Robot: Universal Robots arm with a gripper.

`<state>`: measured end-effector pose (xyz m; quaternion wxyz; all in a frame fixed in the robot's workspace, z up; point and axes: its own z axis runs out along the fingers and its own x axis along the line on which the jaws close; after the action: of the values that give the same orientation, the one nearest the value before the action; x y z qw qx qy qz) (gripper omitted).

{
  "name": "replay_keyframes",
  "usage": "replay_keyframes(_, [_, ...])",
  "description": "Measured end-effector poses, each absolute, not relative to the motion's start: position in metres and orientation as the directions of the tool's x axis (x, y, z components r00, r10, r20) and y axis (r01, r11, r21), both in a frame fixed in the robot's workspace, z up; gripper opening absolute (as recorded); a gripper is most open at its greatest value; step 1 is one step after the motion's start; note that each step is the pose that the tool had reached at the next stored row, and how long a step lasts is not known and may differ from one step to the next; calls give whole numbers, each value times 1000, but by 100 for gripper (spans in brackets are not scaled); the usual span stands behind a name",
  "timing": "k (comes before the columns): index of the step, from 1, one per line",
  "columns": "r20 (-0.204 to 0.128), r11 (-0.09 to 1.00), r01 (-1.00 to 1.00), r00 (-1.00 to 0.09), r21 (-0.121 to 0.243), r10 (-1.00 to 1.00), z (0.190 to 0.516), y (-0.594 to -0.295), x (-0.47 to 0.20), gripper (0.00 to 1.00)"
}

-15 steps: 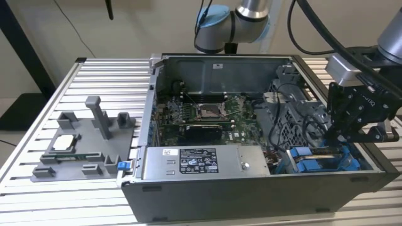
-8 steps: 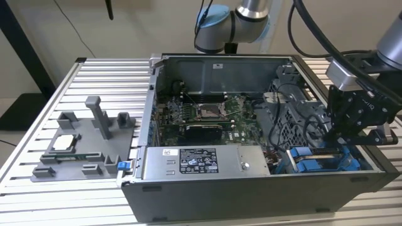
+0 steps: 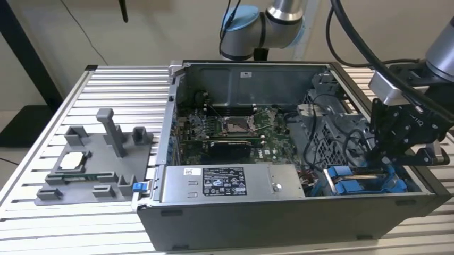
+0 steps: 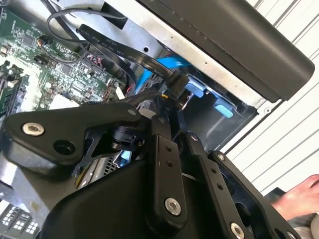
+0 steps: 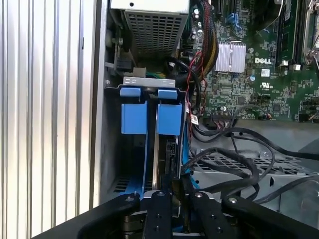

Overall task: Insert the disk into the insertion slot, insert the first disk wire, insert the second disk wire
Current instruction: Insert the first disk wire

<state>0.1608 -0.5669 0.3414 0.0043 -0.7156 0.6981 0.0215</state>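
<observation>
Wiring looks to be the step in hand. In the exterior view the disk (image 3: 358,181) is already seated low in the corner of the open computer case (image 3: 284,226), on the exterior view's right, just beside the power-supply box (image 3: 227,183). The gripper (image 3: 379,159) reaches down into that corner, right over the blue carrier frame. The case stands on a slotted table (image 3: 106,79).

In the second wrist view the black fingers (image 4: 160,134) are pressed nearly together, and I judge that they pinch the plug of a black disk wire (image 4: 178,85). Its flat cable runs back over the bare metal beside the motherboard. Which of the two wires it is, I cannot tell. The plug sits just beside a blue tab of the disk (image 4: 197,91); whether it touches a socket is hidden. A hand (image 4: 299,199) lies outside the case.

In the first wrist view the disk (image 5: 168,118) stands on edge in the insertion slot (image 5: 112,149), with a bright blue tab at its end and a second blue carrier (image 5: 133,117) beside it. The gripper (image 5: 178,195) lines up with its near edge. Seating the plug likely calls for squaring it to the narrow socket and pushing straight, clear of the loose cables (image 5: 239,159)
</observation>
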Motion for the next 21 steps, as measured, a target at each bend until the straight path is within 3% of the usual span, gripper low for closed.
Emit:
replay_keyframes(19, [-37,-20,-1000,19,24,-999,329,-568,161,0])
replay_keyframes(20, [-37,-19,-1000,18,24,-999,329,-568,161,100])
replay_keyframes(21, [-38,-19,-1000,18,24,-999,329,-568,161,100])
